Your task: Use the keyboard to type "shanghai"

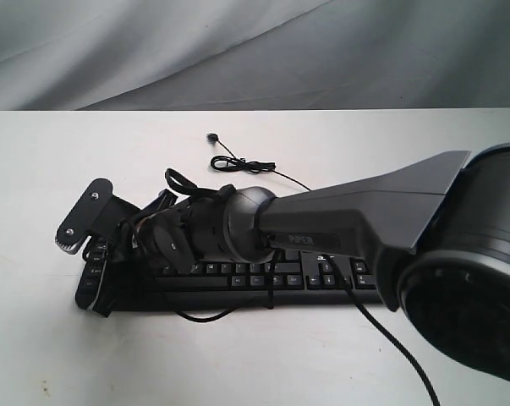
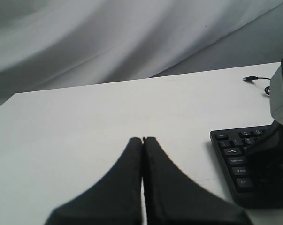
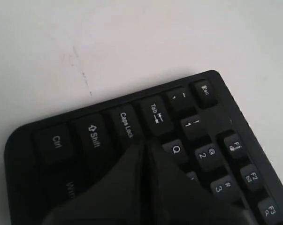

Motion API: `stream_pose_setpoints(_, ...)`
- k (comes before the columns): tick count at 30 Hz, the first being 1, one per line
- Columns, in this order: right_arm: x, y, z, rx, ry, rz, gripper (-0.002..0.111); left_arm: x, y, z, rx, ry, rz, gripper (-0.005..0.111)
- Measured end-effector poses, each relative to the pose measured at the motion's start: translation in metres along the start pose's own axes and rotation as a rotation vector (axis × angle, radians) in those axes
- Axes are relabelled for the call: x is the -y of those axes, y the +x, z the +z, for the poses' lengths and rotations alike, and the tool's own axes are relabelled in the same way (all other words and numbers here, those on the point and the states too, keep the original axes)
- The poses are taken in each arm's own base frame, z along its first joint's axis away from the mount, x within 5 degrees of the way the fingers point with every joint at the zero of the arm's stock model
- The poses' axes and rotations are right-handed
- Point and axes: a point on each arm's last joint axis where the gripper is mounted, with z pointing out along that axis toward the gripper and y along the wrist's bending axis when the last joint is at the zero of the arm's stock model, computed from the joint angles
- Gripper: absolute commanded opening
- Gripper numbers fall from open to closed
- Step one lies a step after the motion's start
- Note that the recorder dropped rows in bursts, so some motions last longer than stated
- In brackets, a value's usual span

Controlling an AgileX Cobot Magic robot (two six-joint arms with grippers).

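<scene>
The right claw (image 3: pixel 143 144) is pinched shut with nothing inside, its two fingers forming one blunt tip. This tip stands over the keyboard (image 3: pixel 92 136), just past the Caps Lock key on the home row. The key under it is hidden by the fingers, so I cannot tell which letter it presses, or whether it touches at all.

I judge that a letter at this end, such as "s" or "a", is the step in hand. To do it well, the tip should come straight down on the middle of one key, press shortly, and lift clear before going sideways. Caps Lock is very near and must not be touched.

The left claw (image 2: pixel 142 139) is also closed and empty, over the bare desk (image 2: pixel 85 131) beside the keyboard's Esc end, apart from it.

Only the right wrist view gives readable legends. Only the exterior view shows the right arm (image 1: pixel 348 216) reaching across and covering the keyboard's left half, with the thin cable (image 1: pixel 246 165) behind.
</scene>
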Motion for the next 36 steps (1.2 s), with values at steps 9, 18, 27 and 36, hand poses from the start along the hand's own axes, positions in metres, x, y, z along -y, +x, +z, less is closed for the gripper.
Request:
stream_pose_setpoints(9, 0.002, -0.002, -0.002, 0.003, 0.001, 0.004, 0.0, 0.0, 0.0, 0.0, 0.0, 0.0, 0.0, 0.0)
stream_pose_setpoints(18, 0.023, -0.009, -0.036, 0.016, 0.038, 0.0, 0.0, 0.0, 0.0, 0.0, 0.0, 0.0, 0.0, 0.0)
stream_pose_setpoints(27, 0.045, 0.03, -0.08, -0.028, 0.093, 0.058, 0.0, 0.0, 0.0, 0.0, 0.0, 0.0, 0.0, 0.0)
stream_pose_setpoints(36, 0.06, 0.059, -0.095, -0.078, 0.122, 0.108, 0.0, 0.0, 0.0, 0.0, 0.0, 0.0, 0.0, 0.0)
